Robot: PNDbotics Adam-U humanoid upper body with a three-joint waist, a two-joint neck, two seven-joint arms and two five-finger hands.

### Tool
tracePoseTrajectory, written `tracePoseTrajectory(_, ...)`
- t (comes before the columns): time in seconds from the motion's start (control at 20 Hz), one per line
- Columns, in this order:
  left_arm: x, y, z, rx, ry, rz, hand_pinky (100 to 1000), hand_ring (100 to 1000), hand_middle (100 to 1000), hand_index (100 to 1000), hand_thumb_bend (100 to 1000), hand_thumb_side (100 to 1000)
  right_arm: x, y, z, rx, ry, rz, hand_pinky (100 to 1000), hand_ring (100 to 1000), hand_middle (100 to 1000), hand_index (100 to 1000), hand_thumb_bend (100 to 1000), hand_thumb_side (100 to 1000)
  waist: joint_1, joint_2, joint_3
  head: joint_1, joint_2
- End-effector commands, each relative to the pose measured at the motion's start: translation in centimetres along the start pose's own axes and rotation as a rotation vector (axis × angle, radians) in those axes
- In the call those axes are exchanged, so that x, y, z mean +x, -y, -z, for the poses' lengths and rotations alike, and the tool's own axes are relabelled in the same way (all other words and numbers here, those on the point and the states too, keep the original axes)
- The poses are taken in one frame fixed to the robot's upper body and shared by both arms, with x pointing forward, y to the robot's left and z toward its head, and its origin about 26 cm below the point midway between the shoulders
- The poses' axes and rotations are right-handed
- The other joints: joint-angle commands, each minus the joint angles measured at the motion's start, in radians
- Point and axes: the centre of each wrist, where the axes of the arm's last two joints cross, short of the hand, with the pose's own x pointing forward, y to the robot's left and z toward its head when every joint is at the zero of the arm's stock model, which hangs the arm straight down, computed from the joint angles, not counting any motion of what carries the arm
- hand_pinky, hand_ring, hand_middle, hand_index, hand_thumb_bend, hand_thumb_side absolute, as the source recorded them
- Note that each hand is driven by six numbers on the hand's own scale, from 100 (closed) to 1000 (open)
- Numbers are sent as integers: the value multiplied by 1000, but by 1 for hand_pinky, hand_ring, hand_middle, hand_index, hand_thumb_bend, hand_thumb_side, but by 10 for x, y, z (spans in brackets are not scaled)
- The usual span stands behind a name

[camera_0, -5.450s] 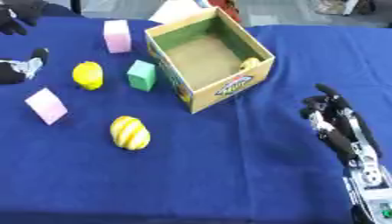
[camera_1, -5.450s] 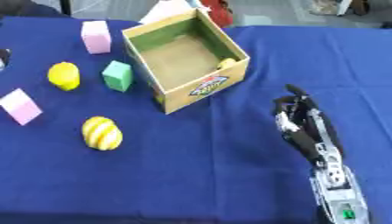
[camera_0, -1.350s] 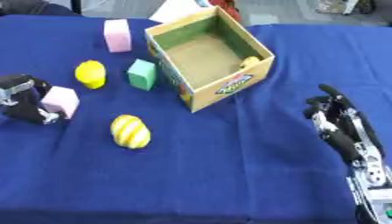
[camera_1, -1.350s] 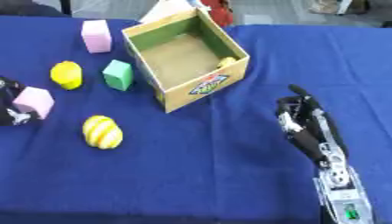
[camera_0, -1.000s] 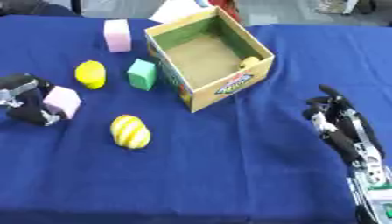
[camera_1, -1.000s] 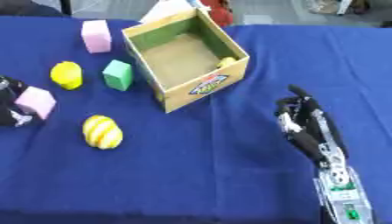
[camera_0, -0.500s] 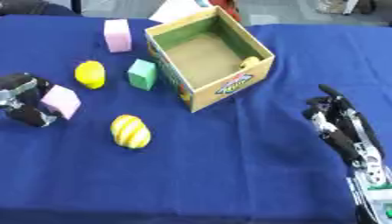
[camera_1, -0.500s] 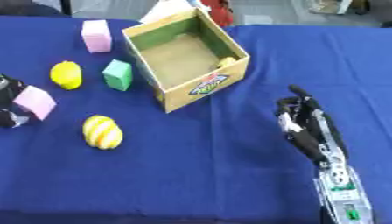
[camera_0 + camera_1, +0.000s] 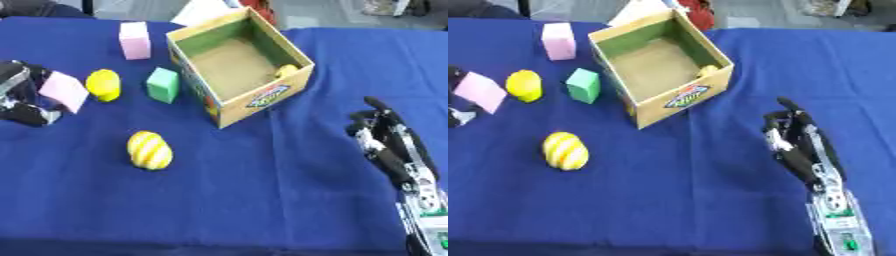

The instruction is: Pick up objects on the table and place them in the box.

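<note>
Holding a pink block in your left hand, right hand relaxed; one yellow item boxed, four outstanding.

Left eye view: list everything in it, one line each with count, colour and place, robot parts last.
table: one, covered in blue cloth, fills the view.
box: one, open cardboard, green inner walls, upper centre.
yellow object in box: one, in the box against its right wall.
pink block: one, standing just left of the box.
tilted pink block: one, at the left edge, held by the left robot hand.
yellow round object: one, right of the tilted pink block.
green block: one, between the yellow round object and the box.
striped yellow egg: one, yellow with pale stripes, in front of the green block.
left robot hand: black and silver, left edge, fingers round the tilted pink block.
right robot hand: black, lower right, idle, fingers relaxed.
</note>
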Motion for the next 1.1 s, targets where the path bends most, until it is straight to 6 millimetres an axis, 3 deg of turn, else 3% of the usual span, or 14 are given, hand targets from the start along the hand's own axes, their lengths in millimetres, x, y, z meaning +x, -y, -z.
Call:
tracePoseTrajectory(0.05,13,-35,-1,86,49,45,573,511,506,691,100,179,4,4,3,2,15,-16,650,618,660,926,100,429,7,-32,0,2,1)
tracePoseTrajectory(0.25,46,-53,16,105,142,78,576,513,508,694,100,177,2,2,1,10,9,-14,650,617,660,926,100,427,5,-38,-9,13,4)
tracePoseTrajectory(0.55,106,-57,51,81,282,119,581,517,511,696,101,177,1,-1,1,25,7,-10,650,617,660,926,100,426,0,-39,-25,24,-1)
tracePoseTrajectory(0.8,154,-48,78,45,383,157,596,527,520,705,110,176,3,-5,4,47,17,-5,650,617,660,926,100,420,-5,-31,-59,32,-15)
tracePoseTrajectory(1.1,187,-29,96,-10,486,200,621,546,539,722,146,174,3,-9,6,64,24,-1,650,617,660,926,100,420,-9,-22,-100,47,-21)
